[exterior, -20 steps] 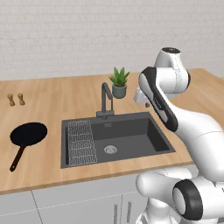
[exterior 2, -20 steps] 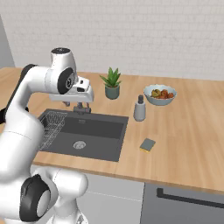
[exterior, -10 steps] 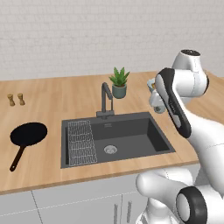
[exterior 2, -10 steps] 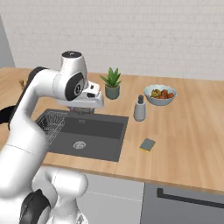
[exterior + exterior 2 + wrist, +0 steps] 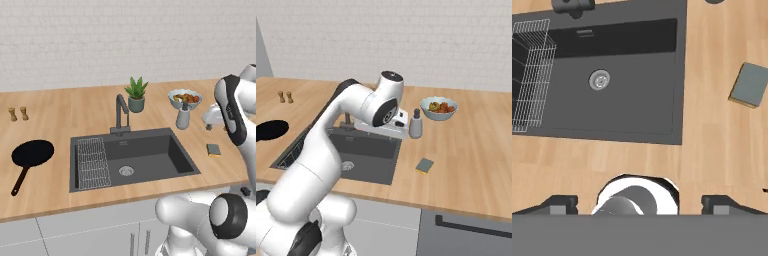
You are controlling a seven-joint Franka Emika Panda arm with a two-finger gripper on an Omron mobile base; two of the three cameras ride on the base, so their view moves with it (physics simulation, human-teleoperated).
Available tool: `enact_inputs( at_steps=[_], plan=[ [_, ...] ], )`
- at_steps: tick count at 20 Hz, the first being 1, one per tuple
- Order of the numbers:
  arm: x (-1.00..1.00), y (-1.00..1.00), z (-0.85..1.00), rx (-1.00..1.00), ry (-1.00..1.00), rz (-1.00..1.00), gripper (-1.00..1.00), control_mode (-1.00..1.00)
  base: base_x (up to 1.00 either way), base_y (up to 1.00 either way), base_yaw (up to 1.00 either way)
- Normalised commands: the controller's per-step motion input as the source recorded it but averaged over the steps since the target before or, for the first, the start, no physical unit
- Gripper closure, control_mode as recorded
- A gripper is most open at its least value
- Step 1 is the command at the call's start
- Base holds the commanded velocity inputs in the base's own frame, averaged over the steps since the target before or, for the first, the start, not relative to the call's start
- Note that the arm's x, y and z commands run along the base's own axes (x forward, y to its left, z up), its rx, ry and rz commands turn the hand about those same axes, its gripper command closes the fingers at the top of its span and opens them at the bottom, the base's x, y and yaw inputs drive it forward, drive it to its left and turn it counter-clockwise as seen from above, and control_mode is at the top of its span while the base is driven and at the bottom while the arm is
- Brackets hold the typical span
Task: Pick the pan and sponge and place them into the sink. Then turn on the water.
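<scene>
**Nothing in the sink yet, arm out over the right side of the worktop**

At the far left of the worktop [image 5: 55, 112] two small brown shakers [image 5: 17, 114] stand side by side. Nearer, the pan [image 5: 32, 153] lies flat on the wood, well left of the sink [image 5: 150, 157], its thin handle pointing toward the near edge. The sink itself is empty: wire rack [image 5: 93, 162] at its left end, round drain [image 5: 126, 171] in the middle, dark faucet [image 5: 121, 114] at the far rim with no water running. Behind the faucet stands a potted plant [image 5: 135, 94]. Right of that are a grey dispenser bottle [image 5: 183, 117] and a bowl of fruit [image 5: 185, 98]. The sponge [image 5: 214, 150] lies on the wood just right of the basin, scrub side up, apart from the rim.

The end effector [image 5: 639, 204] hangs above the near edge of the worktop by the sink's right end, fingers spread wide with nothing between them. In the hand view the sponge [image 5: 750, 85] sits well off toward the upper right, not under the fingers.

Likely troubles, as I judge them: the sponge is low and thin, so a descent that is off centre could pinch one corner and flick it away, or push it toward the worktop edge. The bottle stands near the arm's path and could be knocked over. The pan is a long reach to the left; gripped by its thin handle it may tilt or swing, and strike the faucet or rack on the way in
</scene>
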Motion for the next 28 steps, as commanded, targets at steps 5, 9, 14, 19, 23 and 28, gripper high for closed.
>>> enact_inputs(
  at_steps=[5,9,14,19,23,28],
  plan=[
    [0.17,-0.57,-0.04,0.0,0.22,-0.04,-1.0,-1.0,0.0,0.0,0.0],
    [0.14,-0.27,-0.35,-0.16,0.25,-0.11,-1.0,-1.0,0.0,0.0,0.0],
    [0.32,-0.37,-0.68,-0.14,0.1,-0.07,-1.0,-1.0,0.0,0.0,0.0],
    [0.43,-0.07,-0.58,-0.03,0.07,-0.01,-1.0,-1.0,0.0,0.0,0.0],
    [0.4,-0.11,-0.47,0.0,0.05,0.0,-1.0,-1.0,0.0,0.0,0.0],
    [0.28,-0.29,-0.43,0.0,0.0,0.0,-1.0,-1.0,0.0,0.0,0.0]
  ],
)
